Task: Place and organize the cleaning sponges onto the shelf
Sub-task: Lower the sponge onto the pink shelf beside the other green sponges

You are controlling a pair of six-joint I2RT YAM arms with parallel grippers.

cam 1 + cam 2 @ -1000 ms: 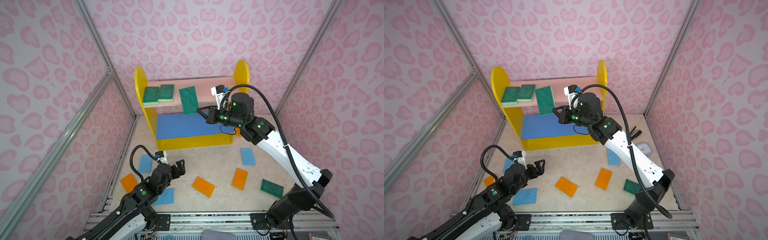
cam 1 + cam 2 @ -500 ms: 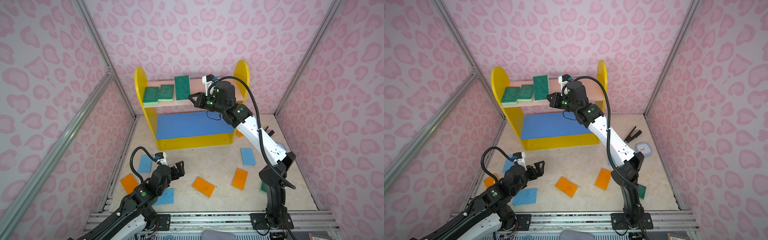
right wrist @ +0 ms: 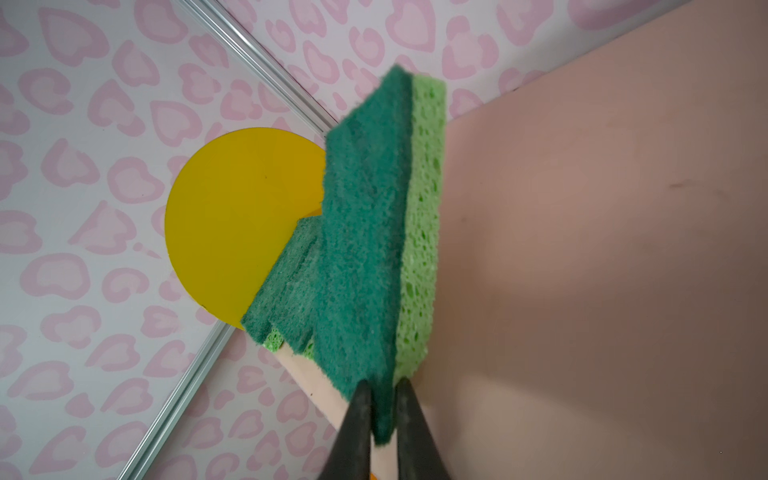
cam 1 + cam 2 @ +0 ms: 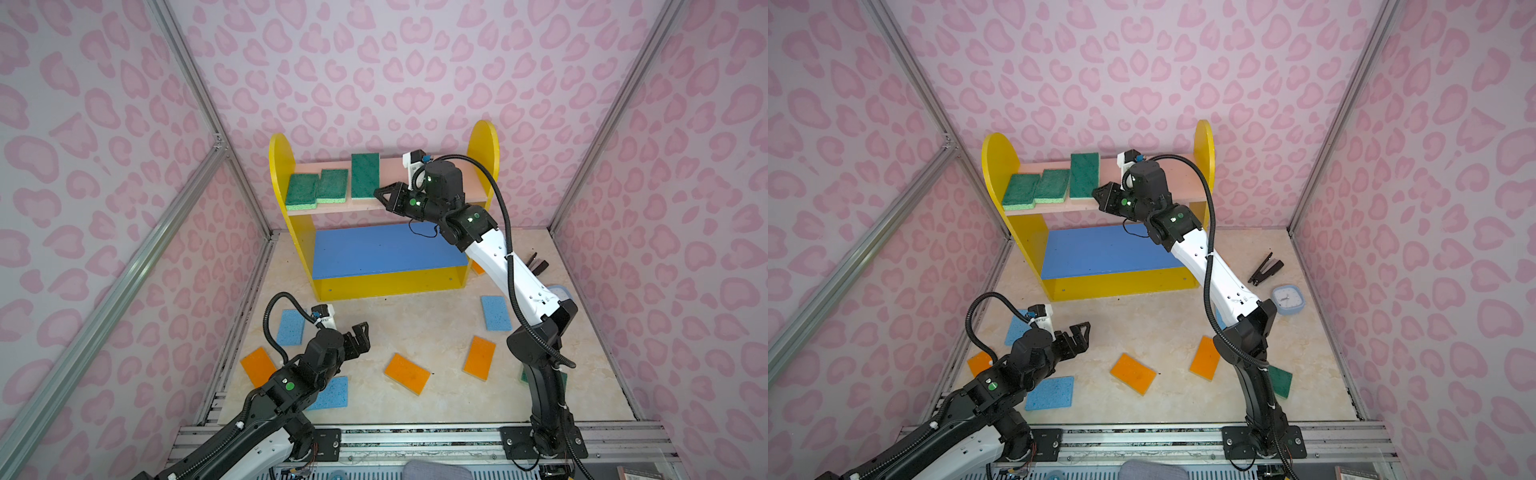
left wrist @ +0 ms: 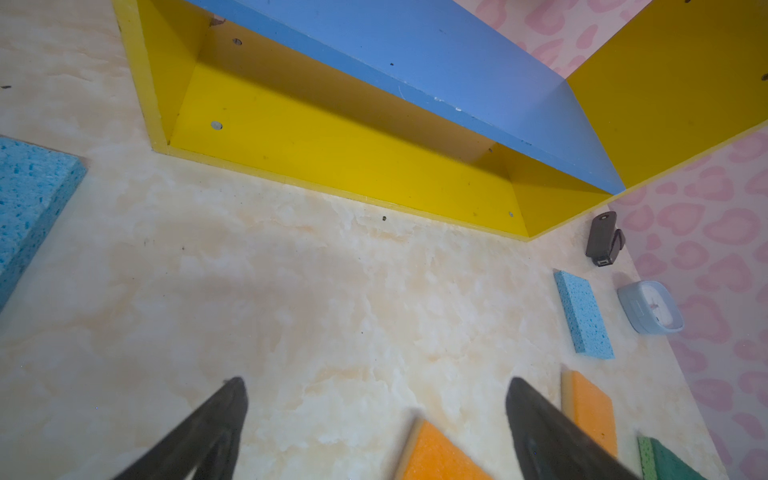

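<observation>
This is a robot test cell in a lab, staged rather than lived in. Flat panel walls [image 4: 395, 62] printed with pink heart-like blotches close in three sides. Bare aluminium profiles [image 4: 198, 89] join them, running diagonally through the upper left and upper right of both top views. The desk [image 4: 419, 328] is a marble-patterned board fitted between the walls. Along the bottom edge a slotted metal rail [image 4: 415, 441] carries the bolted bases of the left arm [image 4: 291, 386] and the right arm [image 4: 511, 274]. A small toy-coloured shelf [image 4: 281, 166] stands against the back wall at frame centre.

Walls [image 4: 374, 62] pink leopard print; shelf [image 4: 482, 141] yellow/pink/blue; sponges [image 4: 365, 174] grn/orange/blue.
</observation>
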